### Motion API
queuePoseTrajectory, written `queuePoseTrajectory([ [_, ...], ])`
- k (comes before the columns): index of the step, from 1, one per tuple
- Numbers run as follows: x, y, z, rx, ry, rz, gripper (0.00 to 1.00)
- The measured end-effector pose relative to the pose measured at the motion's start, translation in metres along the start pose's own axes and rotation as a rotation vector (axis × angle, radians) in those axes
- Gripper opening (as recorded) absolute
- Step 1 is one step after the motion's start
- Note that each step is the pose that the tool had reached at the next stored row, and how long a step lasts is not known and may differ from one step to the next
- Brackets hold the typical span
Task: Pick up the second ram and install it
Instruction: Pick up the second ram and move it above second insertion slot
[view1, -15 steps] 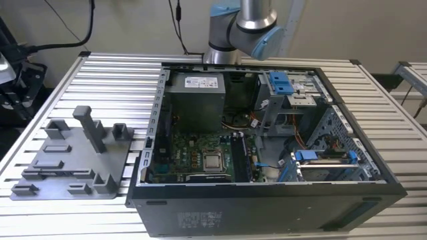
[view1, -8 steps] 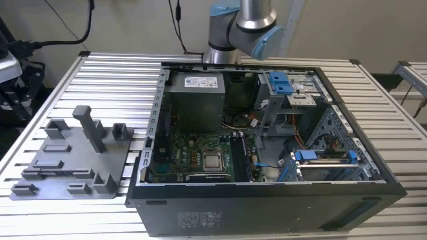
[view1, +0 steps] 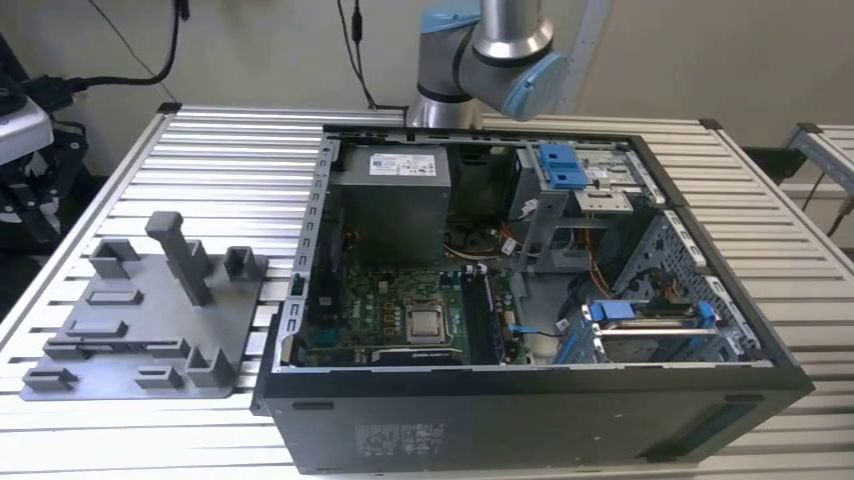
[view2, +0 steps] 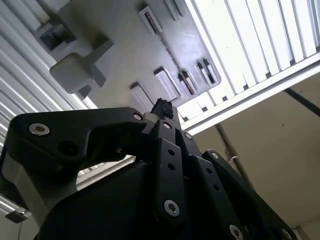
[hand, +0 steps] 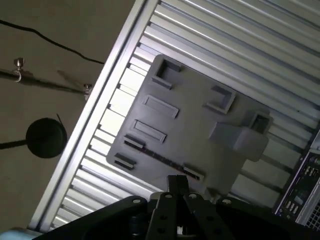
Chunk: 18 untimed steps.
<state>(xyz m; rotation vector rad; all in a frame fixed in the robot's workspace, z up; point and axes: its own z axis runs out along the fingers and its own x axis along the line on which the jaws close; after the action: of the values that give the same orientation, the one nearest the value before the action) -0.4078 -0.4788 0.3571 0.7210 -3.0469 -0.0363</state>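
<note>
My gripper (hand: 176, 184) hangs well above a grey slotted fixture plate (hand: 192, 127) that lies on the ribbed metal table. Its black fingertips (view2: 162, 106) are pressed together with nothing between them. A thin dark strip (hand: 159, 158) runs between two small holders on the plate. It may be the second ram seen on edge, but I cannot tell for sure. In the exterior view the fixture plate (view1: 147, 330) lies at the exterior view's left, beside the open computer case (view1: 534, 410), and the arm's elbow (view1: 487, 45) stands behind the case.
The case shows a motherboard (view1: 400, 315) with memory slots (view1: 487, 318), a power supply (view1: 400, 195) and blue drive latches (view1: 563, 165). A tall grey post (view1: 180, 255) rises from the fixture plate. A table edge rail (hand: 100, 105) and floor cables lie beyond.
</note>
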Motion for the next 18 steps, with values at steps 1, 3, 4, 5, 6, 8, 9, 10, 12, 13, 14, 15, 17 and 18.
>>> queuePoseTrajectory([
  [1,0.0003,0.0002,0.0,0.0011,0.0008,-0.011,0.11],
  [3,0.0009,0.0006,0.0,0.0035,0.0027,-0.034,0.11],
  [4,0.0013,0.0007,0.0,0.0047,0.0037,-0.047,0.11],
  [5,0.0015,0.0008,0.0,0.0057,0.0045,-0.059,0.11],
  [6,0.0017,0.0009,0.0,0.0068,0.0053,-0.073,0.11],
  [8,0.0023,0.0013,0.0001,0.0091,0.0069,-0.099,0.11],
  [9,0.0026,0.0015,0.0002,0.0101,0.0077,-0.111,0.11],
  [10,0.0029,0.0017,0.0002,0.0114,0.0086,-0.123,0.11],
  [12,0.0035,0.0021,0.0003,0.0139,0.0105,-0.146,0.11],
  [13,0.0038,0.0023,0.0003,0.0153,0.0115,-0.159,0.11],
  [14,0.0041,0.0026,0.0003,0.0165,0.0123,-0.17,0.11],
  [15,0.0045,0.0028,0.0003,0.0177,0.0132,-0.182,0.11],
  [17,0.0051,0.0033,0.0003,0.0199,0.0149,-0.204,0.11],
  [18,0.0054,0.0035,0.0004,0.021,0.0156,-0.215,0.11],
])
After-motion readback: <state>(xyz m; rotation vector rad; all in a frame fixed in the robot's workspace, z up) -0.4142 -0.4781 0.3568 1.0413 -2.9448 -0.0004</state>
